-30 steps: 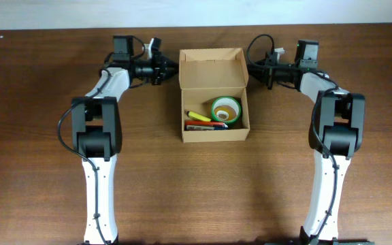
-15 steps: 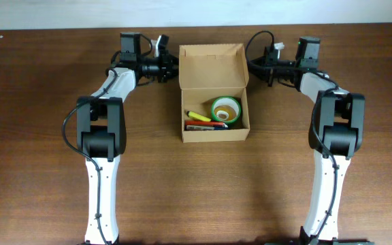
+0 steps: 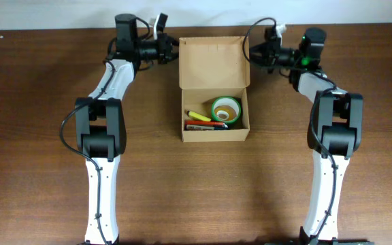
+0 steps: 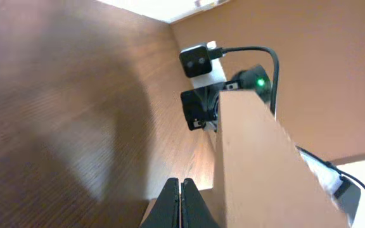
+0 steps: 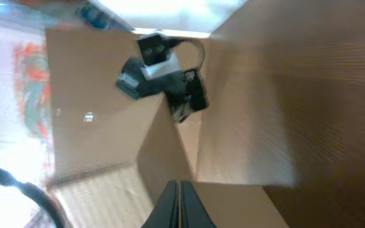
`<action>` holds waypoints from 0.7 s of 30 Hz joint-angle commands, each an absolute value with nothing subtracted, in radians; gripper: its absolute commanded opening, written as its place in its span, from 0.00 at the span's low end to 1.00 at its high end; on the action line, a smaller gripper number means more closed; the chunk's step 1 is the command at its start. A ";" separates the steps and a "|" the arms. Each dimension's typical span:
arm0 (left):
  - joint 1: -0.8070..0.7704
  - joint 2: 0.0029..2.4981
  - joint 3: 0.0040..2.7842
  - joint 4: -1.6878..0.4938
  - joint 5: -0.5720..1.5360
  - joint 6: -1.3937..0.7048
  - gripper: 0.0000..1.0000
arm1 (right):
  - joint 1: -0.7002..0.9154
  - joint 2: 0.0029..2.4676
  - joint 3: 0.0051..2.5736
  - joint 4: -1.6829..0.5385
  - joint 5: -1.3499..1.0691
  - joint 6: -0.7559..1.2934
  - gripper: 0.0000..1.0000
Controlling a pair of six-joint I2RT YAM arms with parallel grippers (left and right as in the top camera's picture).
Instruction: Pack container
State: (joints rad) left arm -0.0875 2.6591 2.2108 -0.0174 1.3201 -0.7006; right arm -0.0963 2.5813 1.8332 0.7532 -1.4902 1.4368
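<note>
On the left, my left pincer (image 3: 174,50) is closed with nothing between its jaws. Its tip stands just beside the left edge of the raised flap lid (image 3: 211,62); whether it touches the cardboard I cannot tell. This lid belongs to the small rectangular plain brown cardboard container (image 3: 215,135), which sits on the far middle part of the dark wooden desk (image 3: 39,136), between both arms.

I judge the container light and thin-walled: stiff enough to push on, but easy to dent. It may slide on the smooth wood if it is pressed from one side only. The flap is best taken at its free top edge or pushed evenly at both side edges.

Inside lie a green roll of tape (image 3: 226,109) and some coloured markers (image 3: 205,121). They seem to lie below the rim, so I judge they should not block the lid.

On the right, my right pincer (image 3: 252,52) is also closed and empty, just beside the flap's right edge.
</note>
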 commanded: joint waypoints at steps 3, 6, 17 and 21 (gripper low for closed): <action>-0.091 2.655 2.319 -0.014 1.386 -0.696 0.02 | -0.091 2.519 1.855 1.012 -1.510 1.819 0.04; -0.099 2.653 2.365 -0.015 1.419 -0.696 0.02 | -0.090 2.518 1.881 1.071 -1.511 1.887 0.04; -0.110 2.608 2.410 -0.015 1.417 -0.680 0.02 | -0.061 2.497 1.982 1.119 -1.515 1.936 0.04; -0.109 2.608 2.410 -0.060 1.404 -0.641 0.02 | -0.058 2.497 1.983 1.114 -1.515 1.935 0.04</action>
State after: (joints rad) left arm -0.1150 2.6575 2.3886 -0.0368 1.3983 -0.6926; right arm -0.0650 2.5546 1.9602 1.1110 -1.5024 1.9324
